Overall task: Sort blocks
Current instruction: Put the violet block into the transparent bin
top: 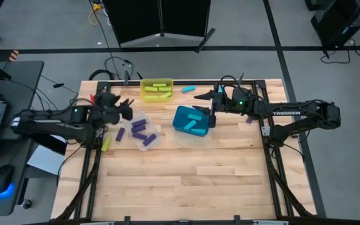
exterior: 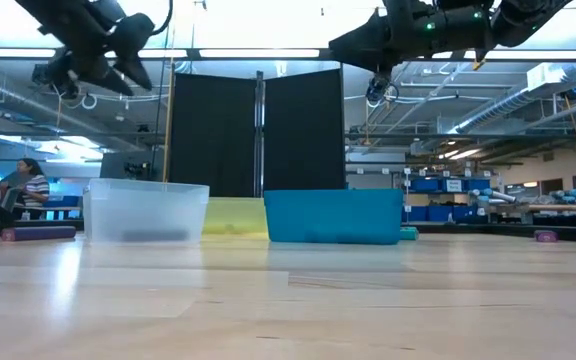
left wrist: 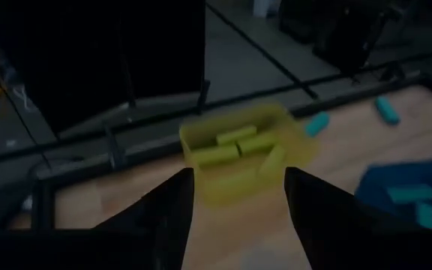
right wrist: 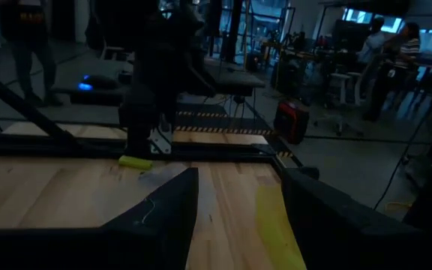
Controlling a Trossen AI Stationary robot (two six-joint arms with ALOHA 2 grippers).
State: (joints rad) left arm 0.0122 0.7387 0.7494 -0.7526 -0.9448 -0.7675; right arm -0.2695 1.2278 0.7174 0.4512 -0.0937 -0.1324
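Above the clear plastic bin [top: 144, 139], I am holding the left gripper [left wrist: 238, 196] apart, seemingly empty; the right gripper [right wrist: 238, 196] is apart above the teal bin, risking a missort.

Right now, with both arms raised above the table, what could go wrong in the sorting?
1. The right end effector hangs near the teal bin; descending carelessly might knock its rim.
2. A yellow-green block lies at the table edge near the left arm; a nudge could push it off.
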